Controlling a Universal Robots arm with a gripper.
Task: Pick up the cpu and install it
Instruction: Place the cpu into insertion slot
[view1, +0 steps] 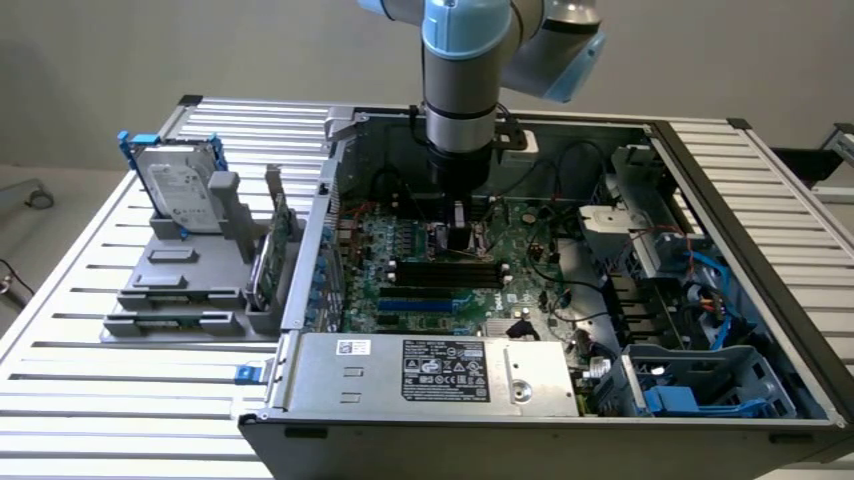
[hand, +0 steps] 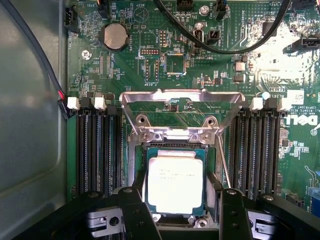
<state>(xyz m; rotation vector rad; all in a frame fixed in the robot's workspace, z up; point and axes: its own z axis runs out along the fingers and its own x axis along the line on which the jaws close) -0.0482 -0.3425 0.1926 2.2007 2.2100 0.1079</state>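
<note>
In the wrist view the cpu (hand: 175, 182), a small square chip with a pale silvery top and green rim, lies flat in the socket of the green board (hand: 165, 65). The socket's metal retention frame (hand: 181, 97) stands swung open beyond it. My gripper (hand: 182, 192) is closed on the chip, with a black finger (hand: 136, 212) on either side of it. One finger is at the chip's edge and the other is at the opposite edge. In the exterior view the gripper (view1: 458, 222) reaches straight down into the open computer case (view1: 747, 190) over the board's middle.
Dark memory slots (hand: 97, 150) flank the socket on both sides. Black cables (hand: 220, 47) arch over the board beyond it. A grey power supply (view1: 427, 372) fills the case's near side. Outside, at the exterior view's left, a hard drive (view1: 180, 185) stands in a grey fixture (view1: 174, 290).
</note>
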